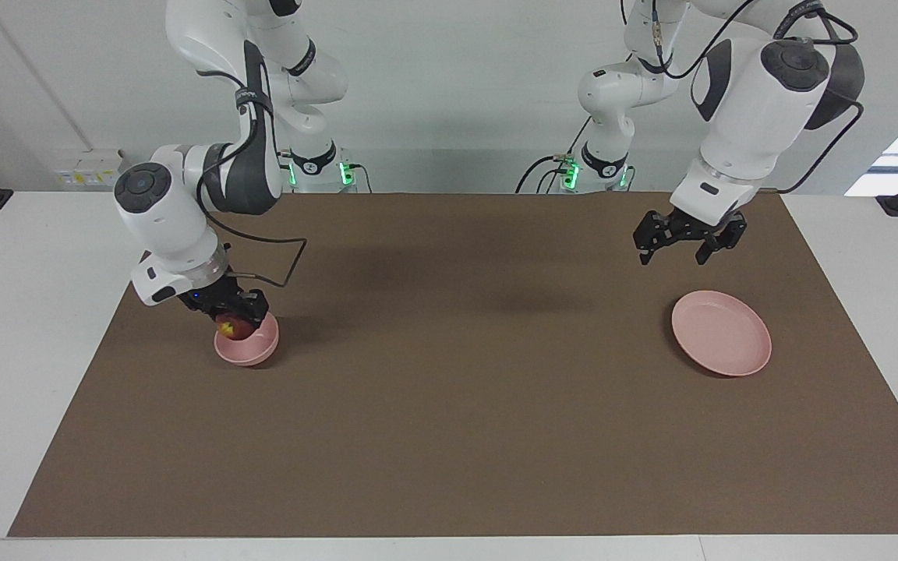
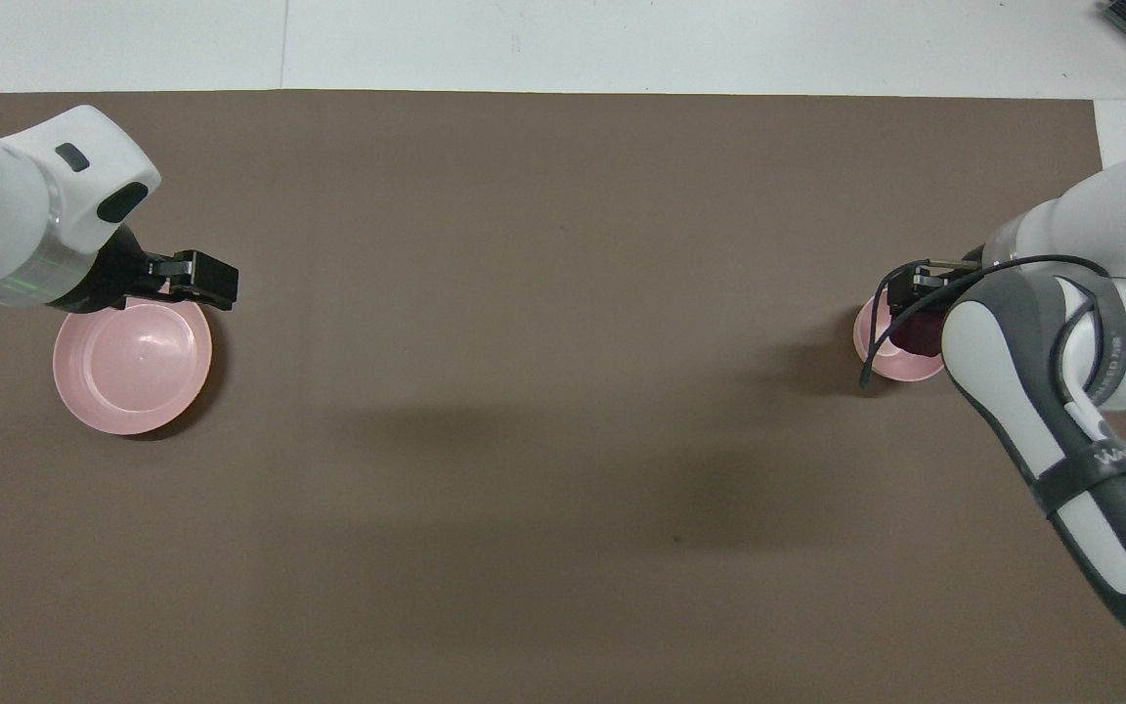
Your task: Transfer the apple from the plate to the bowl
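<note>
**Apple held above the bowl, clamped in the right gripper**

A brown mat (image 1: 464, 374) covers most of a white table (image 1: 28, 327). Two white robot arms reach over it, one toward each end.

The right gripper (image 1: 232, 315) is above the bowl (image 1: 250, 352), a small deep pink bowl at the right arm's end of the mat. Its fingers are clenched on the apple (image 1: 232, 327), dark red with a yellow patch, which hangs above the bowl's rim. The apple does not touch the bowl's bottom. From overhead only a dark sliver of the apple (image 2: 915, 335) shows; the right arm's elbow and a looping black cable cover much of the bowl (image 2: 881, 357) and nearly all of the gripper (image 2: 918, 293).

The left gripper (image 1: 679, 248) hangs in the air over bare mat just beside the plate (image 1: 722, 333), on the side toward the mat's middle. Its fingers are spread apart and hold nothing. The plate – flat, wide, pale pink – lies at the left arm's end of the mat. From overhead the gripper (image 2: 196, 279) overlaps the plate's (image 2: 133, 362) rim, and the arm is cut off by the picture's edge.

A few white letters on the right arm's dark band are partly visible overhead, too cut off to read.
</note>
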